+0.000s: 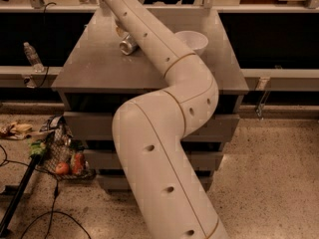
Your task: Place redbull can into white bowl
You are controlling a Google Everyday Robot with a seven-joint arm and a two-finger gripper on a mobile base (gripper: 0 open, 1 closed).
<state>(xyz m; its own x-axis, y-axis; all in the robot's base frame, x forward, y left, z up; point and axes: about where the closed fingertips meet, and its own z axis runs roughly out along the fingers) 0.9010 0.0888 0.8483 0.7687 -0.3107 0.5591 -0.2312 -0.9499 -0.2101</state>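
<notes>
We are seeing the redbull can [128,45] lying left of the white bowl [198,36], unplaced. The gripper is sitting at the can, partly hidden behind the arm, so we cannot tell its state.

- One camera sits high behind the arm [164,158], facing forward and down onto the counter [89,68].
- The arm crowds the foreground; the end effector is partly hidden at its far end.

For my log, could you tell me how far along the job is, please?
Done: nothing. The slim silver metal drink can lies sideways on the grey table, outside the round glossy white bowl. In hand: nothing yet; gripper at the can, but we cannot tell its state. Left: grasp, lift, place.
</notes>
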